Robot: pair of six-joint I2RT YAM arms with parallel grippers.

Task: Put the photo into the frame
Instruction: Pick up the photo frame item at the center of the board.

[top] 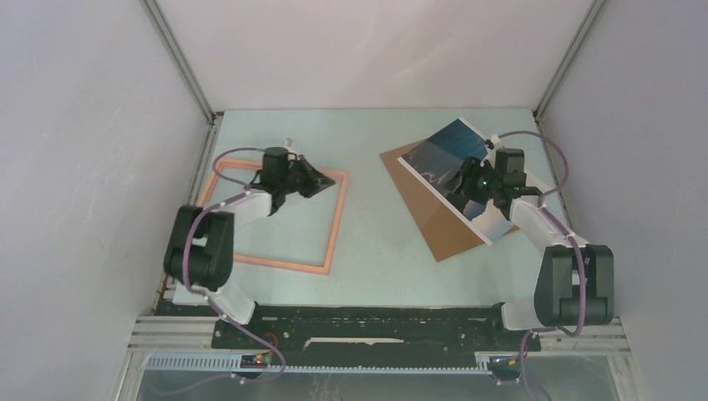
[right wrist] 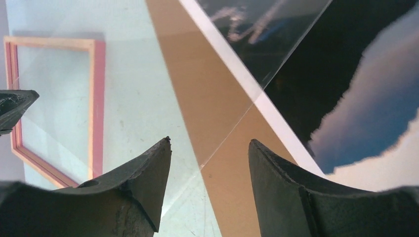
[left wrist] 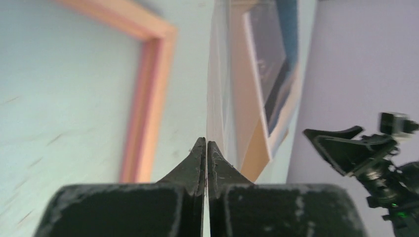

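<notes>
Photo [top: 444, 154] lies far right on backing board [top: 434, 221], well apart from frame [top: 335, 219]; we judge it light, floppy, crease-prone, so take a border edge. Right gripper [right wrist: 210, 141] gapes empty over it; left gripper [left wrist: 206, 142] pinches clear sheet [right wrist: 217, 89].

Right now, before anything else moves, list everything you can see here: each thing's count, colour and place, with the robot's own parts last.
frame: one, salmon-pink, flat on the table's left side
photo: one, dark blue with a white border, on the board, far right
board: one, plain brown, under the photo
clear sheet: one, see-through, edge between the left tool's fingers
table: one, pale green, under everything
left tool: one, black, shut on the clear sheet, over the frame
right tool: one, black, open, over the board
left arm, right arm: two, black and grey, near edge
</notes>
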